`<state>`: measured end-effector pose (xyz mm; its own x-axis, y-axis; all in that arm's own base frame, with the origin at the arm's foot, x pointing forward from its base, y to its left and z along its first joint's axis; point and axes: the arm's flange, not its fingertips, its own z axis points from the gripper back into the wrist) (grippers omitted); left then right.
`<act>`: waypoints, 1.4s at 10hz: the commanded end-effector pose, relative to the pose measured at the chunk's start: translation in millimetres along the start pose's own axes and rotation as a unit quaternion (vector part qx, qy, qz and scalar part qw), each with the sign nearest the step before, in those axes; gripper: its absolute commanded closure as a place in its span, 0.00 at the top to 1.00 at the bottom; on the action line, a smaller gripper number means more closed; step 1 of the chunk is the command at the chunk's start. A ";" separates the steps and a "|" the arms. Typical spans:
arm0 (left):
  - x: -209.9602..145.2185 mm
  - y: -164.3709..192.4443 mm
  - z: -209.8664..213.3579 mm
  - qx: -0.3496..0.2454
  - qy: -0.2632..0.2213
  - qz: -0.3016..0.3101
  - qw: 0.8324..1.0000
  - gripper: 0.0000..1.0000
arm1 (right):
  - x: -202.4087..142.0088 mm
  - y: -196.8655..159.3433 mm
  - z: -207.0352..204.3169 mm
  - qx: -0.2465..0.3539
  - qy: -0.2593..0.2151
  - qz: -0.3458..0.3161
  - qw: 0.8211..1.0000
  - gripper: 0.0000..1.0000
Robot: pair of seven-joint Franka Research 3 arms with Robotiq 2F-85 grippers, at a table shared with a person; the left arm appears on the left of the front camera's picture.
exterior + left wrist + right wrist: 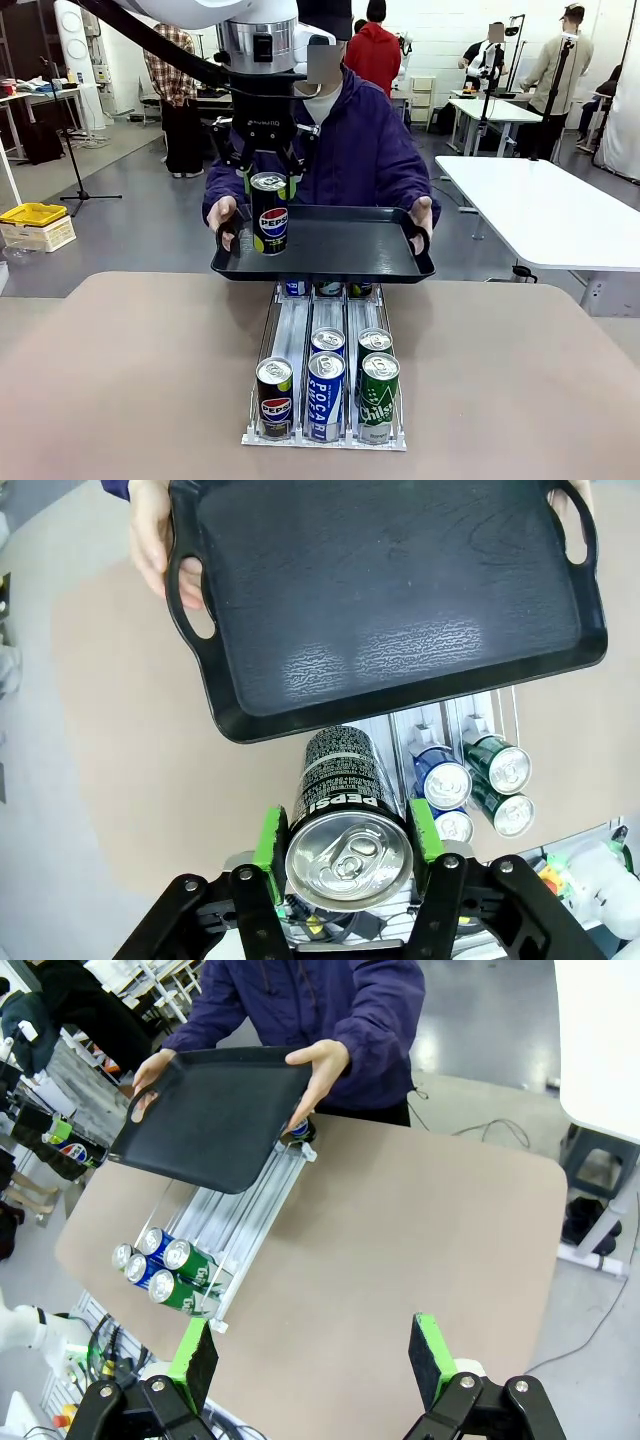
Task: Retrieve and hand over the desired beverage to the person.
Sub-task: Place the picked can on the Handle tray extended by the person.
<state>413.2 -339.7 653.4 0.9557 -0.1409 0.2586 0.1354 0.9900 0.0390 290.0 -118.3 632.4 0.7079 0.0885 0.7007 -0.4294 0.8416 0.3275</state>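
Left hand [268, 186] presenting the Pepsi can [271, 224] at the person's [372, 140] tray [345, 245]
The left hand is clamped on the upright can at the tray's near-left rim, over the counter's [120, 380] far edge; whether they touch cannot be told. Carry the can fully over the tray floor, lower it upright, and release only once it is seated. The right hand [315, 1362] gapes wide, empty

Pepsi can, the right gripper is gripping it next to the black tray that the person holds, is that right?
Not quite. The left gripper is shut on the Pepsi can, as the left wrist view shows. The right gripper is open and holds nothing. The rest stands: the can is next to the black tray that the person holds.
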 end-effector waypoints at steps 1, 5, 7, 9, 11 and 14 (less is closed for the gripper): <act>-5.6 3.9 1.8 0.005 -0.014 0.004 1.000 0.00 | 1.1 -1.4 -0.8 0.014 -0.005 0.005 1.000 1.00; -5.6 3.9 1.8 0.005 -0.014 0.004 1.000 0.00 | 1.1 -1.4 -0.8 0.014 -0.005 0.005 1.000 1.00; -5.6 3.9 1.8 0.005 -0.014 0.004 1.000 0.00 | 1.1 -1.4 -0.8 0.014 -0.005 0.005 1.000 1.00; -0.4 -0.3 -0.4 0.000 0.000 0.000 1.000 0.59 | 1.1 -1.4 -0.8 0.014 -0.005 0.005 1.000 1.00; 35.3 19.9 -7.1 -0.003 0.016 -0.019 1.000 0.59 | 1.1 -1.4 -0.8 0.014 -0.005 0.005 1.000 1.00; 88.3 48.3 -12.1 -0.041 0.060 -0.038 0.997 0.59 | 1.1 -1.4 -0.8 0.014 -0.005 0.005 1.000 1.00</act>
<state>490.0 -305.2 645.1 0.9613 -0.2116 0.1765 0.2125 0.9771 0.0140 289.9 -118.4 632.4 0.7078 0.0883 0.7008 -0.4293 0.8417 0.3276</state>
